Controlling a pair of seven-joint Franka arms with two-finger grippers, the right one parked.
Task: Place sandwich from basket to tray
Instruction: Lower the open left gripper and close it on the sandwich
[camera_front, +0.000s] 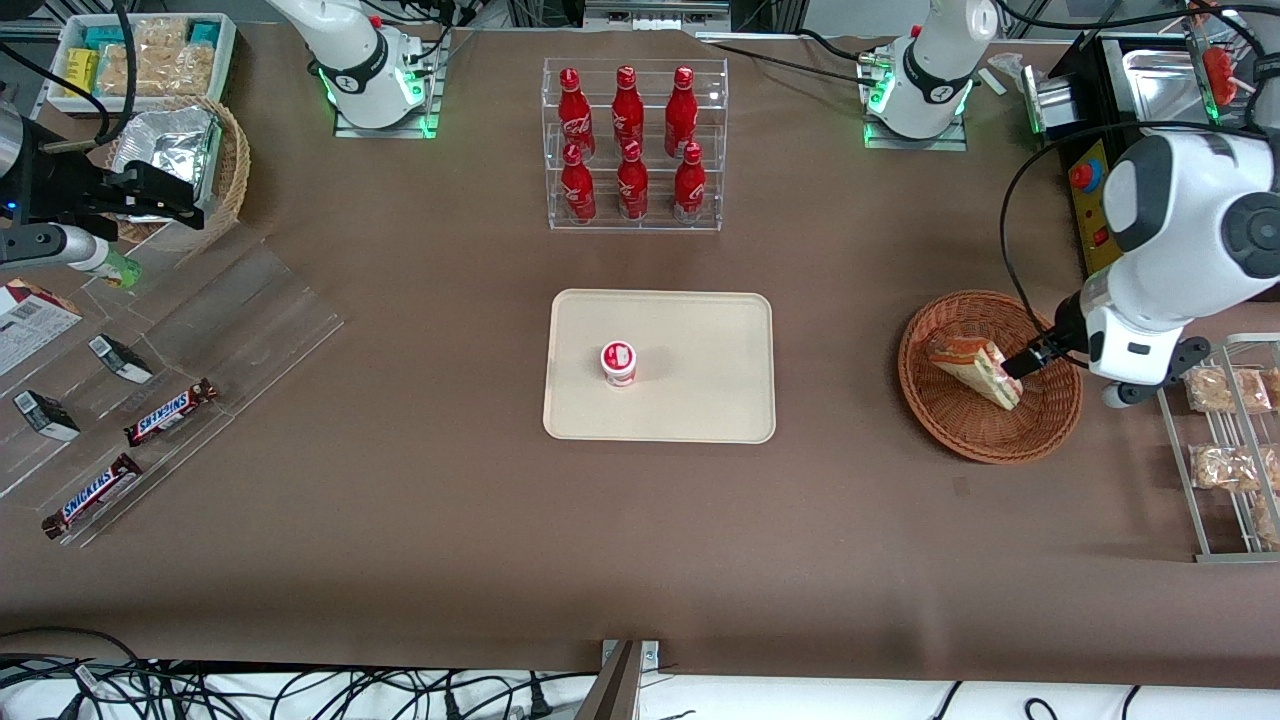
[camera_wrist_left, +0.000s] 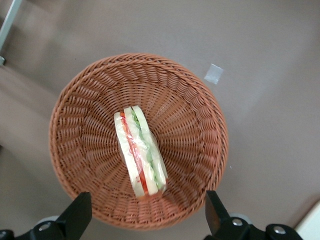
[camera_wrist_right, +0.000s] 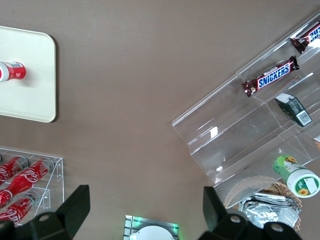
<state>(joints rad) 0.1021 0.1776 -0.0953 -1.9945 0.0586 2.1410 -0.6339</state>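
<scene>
Wicker basket (camera_front: 975, 425) holds your sandwich (camera_front: 973, 370); tool (camera_front: 1022, 362) hangs above it, fingers spread and gripping nothing.
Your sandwich lies on its side in the basket's middle (camera_wrist_left: 141, 152), wrapped, red and green filling showing. Basket (camera_wrist_left: 195, 125) sits on the brown table (camera_front: 400, 500) toward the working arm's end, well apart from the cream tray (camera_front: 700, 330), which carries a small red-and-white cup (camera_front: 618, 362). Tool fingers (camera_wrist_left: 79, 214) hang well above the basket, beside the sandwich.

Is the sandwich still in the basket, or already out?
In. The sandwich lies on its side in the basket. The open pincer hovers above it without touching.
</scene>
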